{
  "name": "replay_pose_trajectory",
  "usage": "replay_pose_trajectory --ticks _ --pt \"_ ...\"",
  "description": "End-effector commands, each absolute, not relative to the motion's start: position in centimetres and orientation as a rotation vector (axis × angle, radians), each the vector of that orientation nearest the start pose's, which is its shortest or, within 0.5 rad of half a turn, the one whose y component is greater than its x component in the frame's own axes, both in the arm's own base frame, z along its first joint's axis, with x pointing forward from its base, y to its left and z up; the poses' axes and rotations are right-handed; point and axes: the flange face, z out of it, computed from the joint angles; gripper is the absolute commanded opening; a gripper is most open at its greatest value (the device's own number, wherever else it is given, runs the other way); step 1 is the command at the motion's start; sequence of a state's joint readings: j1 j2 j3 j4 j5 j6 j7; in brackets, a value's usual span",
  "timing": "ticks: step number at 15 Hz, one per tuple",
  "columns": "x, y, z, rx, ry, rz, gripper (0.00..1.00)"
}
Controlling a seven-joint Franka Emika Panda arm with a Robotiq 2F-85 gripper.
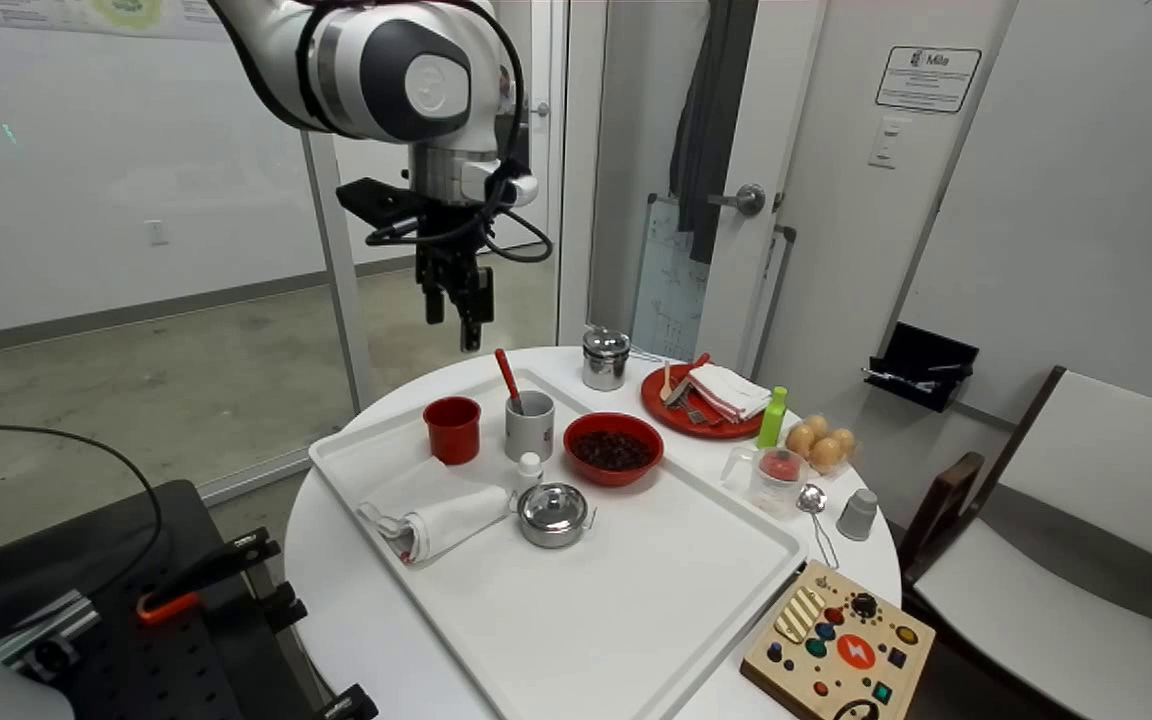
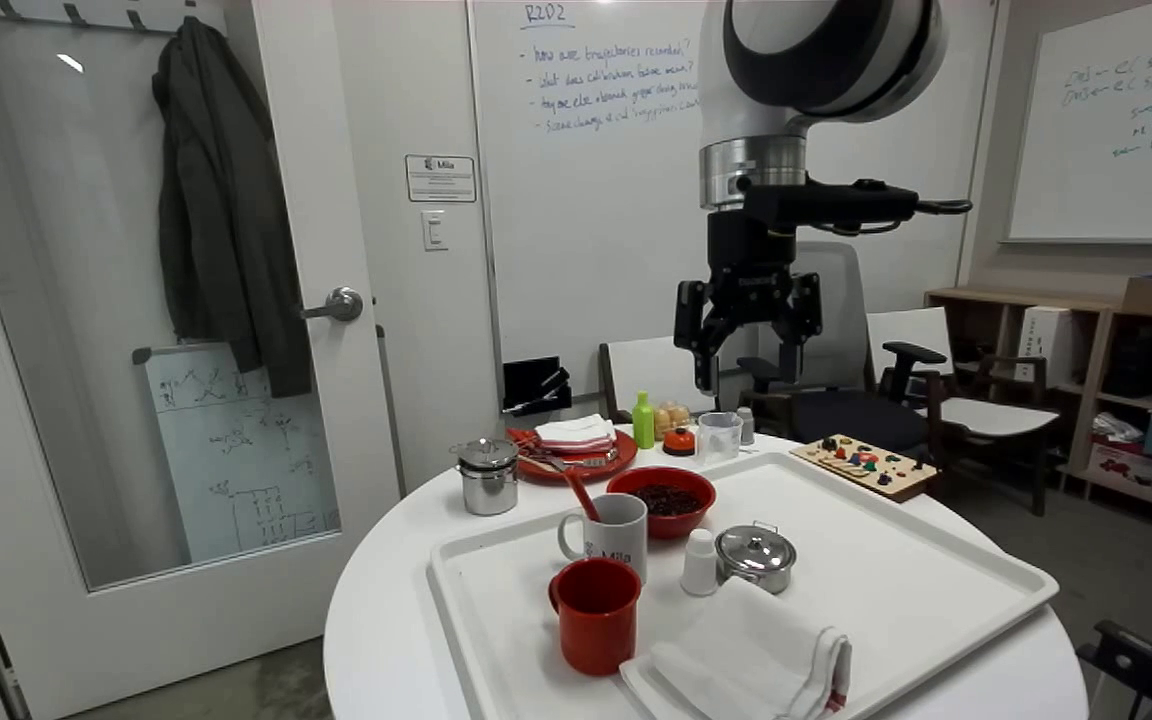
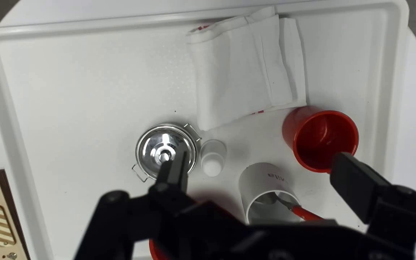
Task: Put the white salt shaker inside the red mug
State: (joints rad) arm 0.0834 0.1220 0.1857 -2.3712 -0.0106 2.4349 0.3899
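As I look down through the wrist view, the white salt shaker [image 3: 212,159] stands upright on the white tray [image 3: 78,90], just below the middle of the frame, apart from the red mug [image 3: 320,141], which sits farther right with its mouth upward. In an exterior view my gripper [image 2: 748,372] hangs right of the middle, above the table [image 2: 386,600], my fingers [image 2: 705,370] spread wide, grasping nothing and well above the things on the tray. Just left of the shaker in the wrist view is a lidded steel pot [image 3: 161,144]; whether the two touch I cannot tell. Lower and to the right stands a white mug [image 3: 262,182] with a red-handled spoon [image 3: 306,213] leaning in it, and a folded cloth [image 3: 244,72] lies in the upper part. In an exterior view a red bowl [image 1: 614,477] of dark bits [image 1: 611,450] sits near the middle, just right of the white mug. Higher and farther right there, off the tray, a red plate [image 1: 731,430] carries a striped napkin [image 1: 731,388] and cutlery [image 1: 677,393], between a steel canister [image 1: 604,362] on its left and a green bottle [image 1: 772,418] on its right. Beyond come eggs [image 1: 823,445] and a grey cup [image 1: 857,515], with a wooden board [image 1: 816,672] at the lower right.
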Motion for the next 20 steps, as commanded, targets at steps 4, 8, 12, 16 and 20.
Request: replay_pose_trajectory --ticks 4,8,12,16,20 --pt "50.3 12.7 21.0 -3.151 0.247 0.173 1.0" --pt "52.8 11.9 17.0 -3.148 0.26 0.16 1.0" --pt "56.0 11.1 13.5 -3.181 0.318 0.186 1.0" --pt "58.5 11.0 10.7 -3.181 0.352 0.228 1.0" --pt "60.0 11.2 7.8 -3.178 0.374 0.302 1.0"
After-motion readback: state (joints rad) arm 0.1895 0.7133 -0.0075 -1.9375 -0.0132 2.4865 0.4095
